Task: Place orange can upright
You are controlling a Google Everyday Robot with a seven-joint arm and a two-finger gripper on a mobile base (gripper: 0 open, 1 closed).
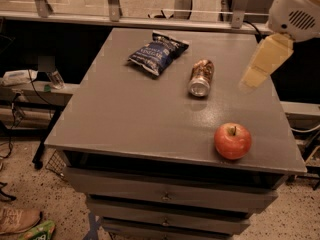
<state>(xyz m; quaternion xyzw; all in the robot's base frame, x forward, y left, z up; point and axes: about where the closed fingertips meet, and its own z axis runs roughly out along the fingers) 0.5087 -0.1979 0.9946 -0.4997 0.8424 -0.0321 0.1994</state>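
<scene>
The orange can [201,77] lies on its side on the grey tabletop [130,114], its silver end facing the front. My gripper [260,65] hangs above the table's right side, to the right of the can and clear of it, with nothing in it. Its pale yellow finger points down and to the left from the white wrist housing [296,9].
A blue crinkled chip bag [158,52] lies to the left of the can, towards the back. A red apple [233,140] stands near the front right corner. The table is a drawer cabinet [170,196]. A plastic bottle [56,77] and cables sit on a low shelf at left.
</scene>
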